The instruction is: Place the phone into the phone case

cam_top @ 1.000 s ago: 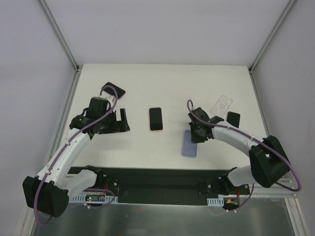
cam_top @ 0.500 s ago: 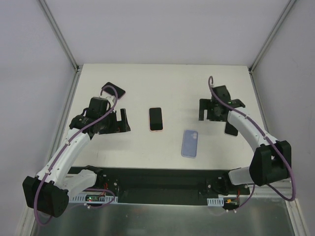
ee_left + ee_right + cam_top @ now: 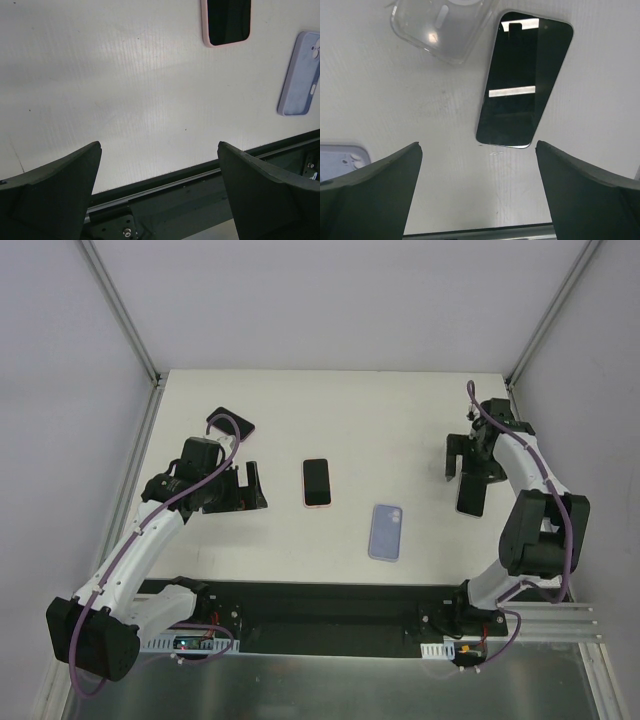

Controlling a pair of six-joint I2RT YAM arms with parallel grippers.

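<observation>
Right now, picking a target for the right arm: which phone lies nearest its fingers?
The dark phone beside the clear case, far right; the centre phone and far-left phone lie farther off.

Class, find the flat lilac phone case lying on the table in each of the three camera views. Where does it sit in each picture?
Top external: the flat lilac phone case lies right of centre, towards the near edge.
Left wrist: at the right edge, in the upper half.
Right wrist: only one end shows, at the lower left edge.
Shared landmark: the white table lies under it in all three.
</observation>
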